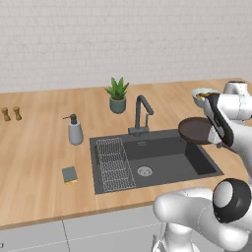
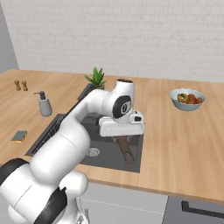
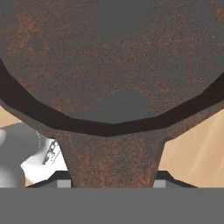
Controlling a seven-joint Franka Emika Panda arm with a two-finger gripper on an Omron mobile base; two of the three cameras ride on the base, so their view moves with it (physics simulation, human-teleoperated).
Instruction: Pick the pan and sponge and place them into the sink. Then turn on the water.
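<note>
While the pan (image 1: pixel 195 130) hangs in the air over the right rim of the sink (image 1: pixel 162 165), the pincer (image 3: pixel 113 181) is pinching its short handle, as the hand view shows: the rusty brown handle runs down between the two finger tips and the pan's round body spreads out beyond them. In the left base view the pan sits tilted at the end of the arm, above the basin's far right corner and just in front of the bowl of fruit (image 1: pixel 203 96), clear of the worktop (image 1: pixel 39 152). In the right base view the arm's white hand covers most of the pan, with the dark handle (image 2: pixel 125 151) showing beneath it over the basin. The step in hand looks to be the carrying of the pan to the sink, the first of the two placements; nothing lies in the basin yet. The next move, I judge, calls for bringing the pan further over the open part of the basin, clear of the faucet (image 1: pixel 142 114) and the wire rack (image 1: pixel 114 165), lowering it near the floor and then letting go. The sponge (image 1: pixel 69 174) lies on the worktop left of the sink, near the soap dispenser (image 1: pixel 75 130), not yet fetched, and no water runs.
</note>
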